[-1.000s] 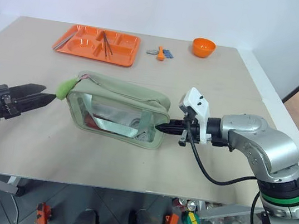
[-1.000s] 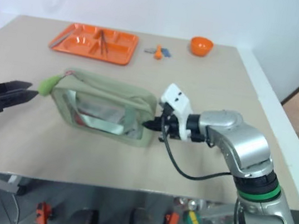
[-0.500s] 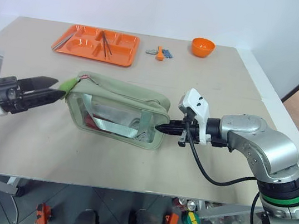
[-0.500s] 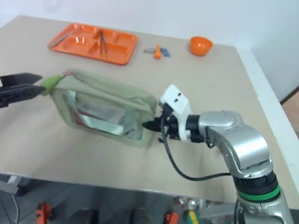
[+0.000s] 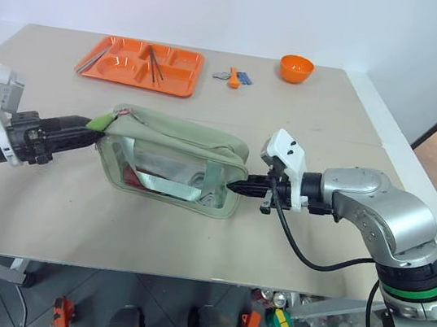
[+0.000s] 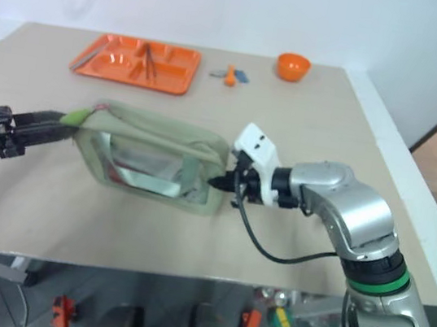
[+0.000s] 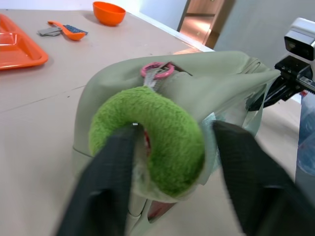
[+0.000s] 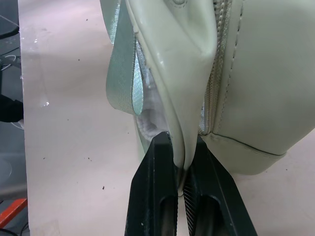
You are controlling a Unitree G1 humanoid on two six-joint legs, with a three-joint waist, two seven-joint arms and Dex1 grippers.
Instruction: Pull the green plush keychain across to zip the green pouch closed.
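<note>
The green pouch (image 5: 176, 145) lies on its side mid-table, clear window facing me. At its left end hangs the green plush keychain (image 7: 157, 132), a fuzzy lime ring on a pink loop (image 7: 156, 70) at the zipper. My left gripper (image 5: 83, 131) reaches in level from the left, and its two fingers (image 7: 115, 167) press in on either side of the plush. My right gripper (image 5: 235, 187) is shut on the seam at the pouch's right end (image 8: 256, 73), the fabric edge pinched between its fingertips (image 8: 179, 142).
An orange tray (image 5: 121, 69) holding utensils sits at the far left of the table. An orange bowl (image 5: 297, 67) is at the far right, with an orange spoon and small items (image 5: 234, 76) between them. Bare tabletop lies in front of the pouch.
My left gripper has slid right to the pouch's left end and its wide-open fingers have narrowed around the plush keychain. The right gripper has kept its hold and stayed still.
</note>
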